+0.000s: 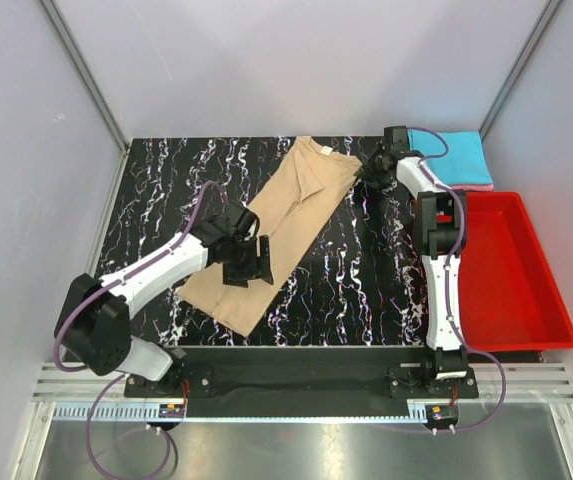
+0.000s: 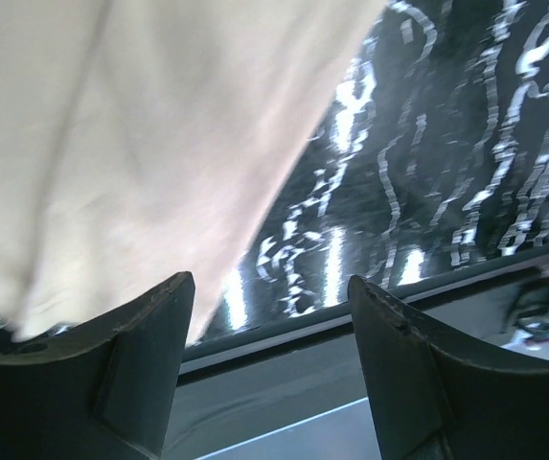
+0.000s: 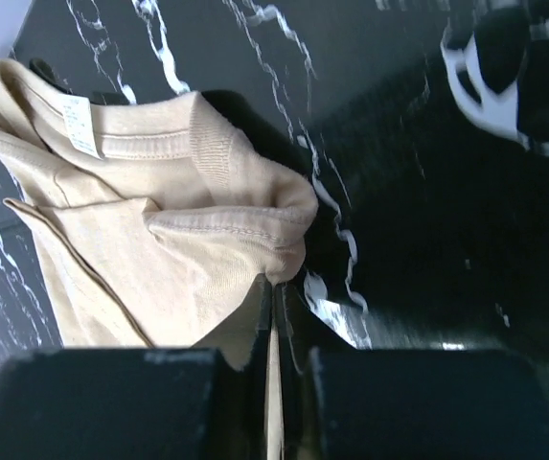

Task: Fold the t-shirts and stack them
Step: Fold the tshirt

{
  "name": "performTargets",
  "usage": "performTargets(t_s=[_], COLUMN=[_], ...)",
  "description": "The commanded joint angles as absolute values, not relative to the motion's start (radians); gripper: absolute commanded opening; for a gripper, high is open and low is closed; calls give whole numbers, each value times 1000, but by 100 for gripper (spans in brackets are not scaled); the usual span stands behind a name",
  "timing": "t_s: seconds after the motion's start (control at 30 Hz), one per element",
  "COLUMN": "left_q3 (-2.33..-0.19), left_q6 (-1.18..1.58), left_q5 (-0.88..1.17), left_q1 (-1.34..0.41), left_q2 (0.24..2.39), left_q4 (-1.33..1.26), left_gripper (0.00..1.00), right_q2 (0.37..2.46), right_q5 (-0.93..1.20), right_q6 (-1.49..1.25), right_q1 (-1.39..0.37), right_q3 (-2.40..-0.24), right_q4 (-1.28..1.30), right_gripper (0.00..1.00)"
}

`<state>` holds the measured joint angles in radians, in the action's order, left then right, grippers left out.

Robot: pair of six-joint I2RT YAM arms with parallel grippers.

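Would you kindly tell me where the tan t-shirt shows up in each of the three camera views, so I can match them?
Top external: the tan t-shirt lies diagonally across the middle, collar at the far end.
Left wrist: the tan t-shirt fills the upper left.
Right wrist: the tan t-shirt fills the left half, its edge pinched in the right gripper.
Shared landmark: the black marbled tabletop, in all three.
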<state>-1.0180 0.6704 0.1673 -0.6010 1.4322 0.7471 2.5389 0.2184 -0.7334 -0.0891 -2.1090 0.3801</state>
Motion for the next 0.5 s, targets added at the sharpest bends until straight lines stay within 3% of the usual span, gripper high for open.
performTargets(t_s=[0.0,0.07,0.13,0.17,0.27,0.47], left_q3=[-1103,-1124,-1159,-1169,-1170,-1154], left_q6=[588,581,572,555,534,531], left_q5=[109,109,142,150,167,323], left_q1=[-600,-586,-557,-514,-403,-171], left_q2=[1431,1436,1448,1463,1498,1624], left_q4=[825,830,838,841,819,746], left_gripper=[71,71,71,71,72,69], right_q2=[2605,2648,2664,2654,2521,2156], right_q5=[181,228,247,244,249,238], right_q6=[-661,-640,-620,-605,-627,-707], right_q1=[-61,-49,-44,-44,-46,-93], right_q3=[-2290,-2359,-2454,-2465,-2321,-1847], right_q4=[462,492,543,587,559,445], right_gripper=[5,11,25,38,52,50])
